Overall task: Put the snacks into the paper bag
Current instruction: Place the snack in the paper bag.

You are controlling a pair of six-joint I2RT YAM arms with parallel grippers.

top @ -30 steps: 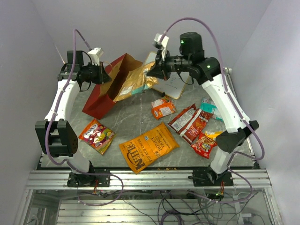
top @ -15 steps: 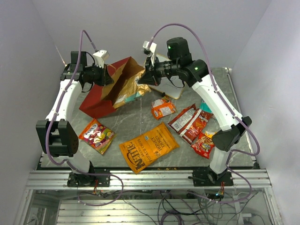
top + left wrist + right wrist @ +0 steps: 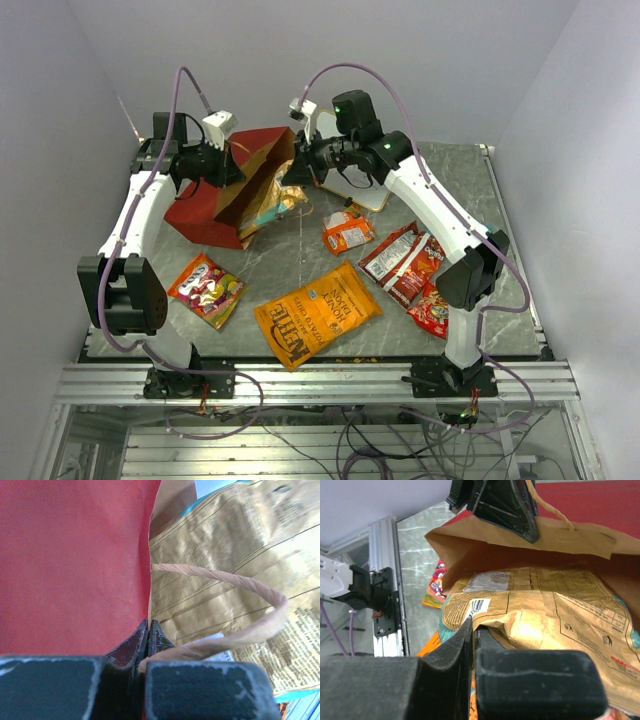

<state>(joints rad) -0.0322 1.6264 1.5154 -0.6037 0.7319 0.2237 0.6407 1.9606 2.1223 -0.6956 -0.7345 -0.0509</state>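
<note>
Beside left gripper [image 3: 148, 629], paper bag's handle [image 3: 250, 586]

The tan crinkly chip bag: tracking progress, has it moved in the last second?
Yes. The tan crinkly chip bag has shifted left, away from the white writing board, further into the red paper carrier bag.

The place is looking like a robotics lab test cell, not a home or a shop. Two white-and-black machines, the left arm [image 3: 135, 215] and the right arm [image 3: 430, 215], are standing bolted by an aluminium extrusion rail [image 3: 320, 382] that is running along the near edge of a grey stone-patterned table [image 3: 290, 258]. Plain pale panels are closing it in: a far wall [image 3: 400, 50], a left wall [image 3: 40, 150] and a right wall [image 3: 590, 150]. Purple cables [image 3: 405, 110] are looping over the arms, and loose wiring [image 3: 360, 440] is hanging in the open frame beneath the rail.
</note>
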